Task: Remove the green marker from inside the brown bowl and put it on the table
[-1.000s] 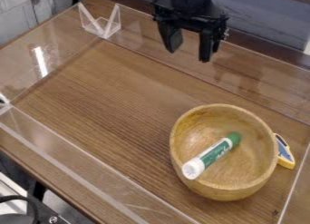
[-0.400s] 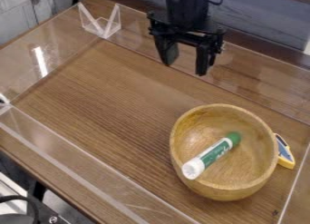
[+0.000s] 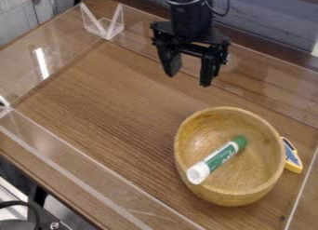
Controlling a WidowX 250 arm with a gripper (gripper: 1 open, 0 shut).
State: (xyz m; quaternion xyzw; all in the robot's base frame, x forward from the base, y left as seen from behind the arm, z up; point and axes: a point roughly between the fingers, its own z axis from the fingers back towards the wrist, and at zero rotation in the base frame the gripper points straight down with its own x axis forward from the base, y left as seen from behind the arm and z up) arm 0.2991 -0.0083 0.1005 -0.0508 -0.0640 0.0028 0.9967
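One green marker (image 3: 220, 157) lies in one brown bowl (image 3: 196, 129), lower right; a yellow-and-blue object (image 3: 291, 155) is half hidden behind the bowl; the end effector (image 3: 188, 66) hangs with fingers apart over the bench (image 3: 112, 103).

Clear acrylic walls (image 3: 74, 182) fenced the work surface, catching pale glare along their edges. At ten o'clock a sheet lay bright with reflected light, and at eleven o'clock a small folded clear piece (image 3: 102, 20) stood against the barrier. Toward one o'clock the room fell dark. At seven o'clock, a dim floor showed.
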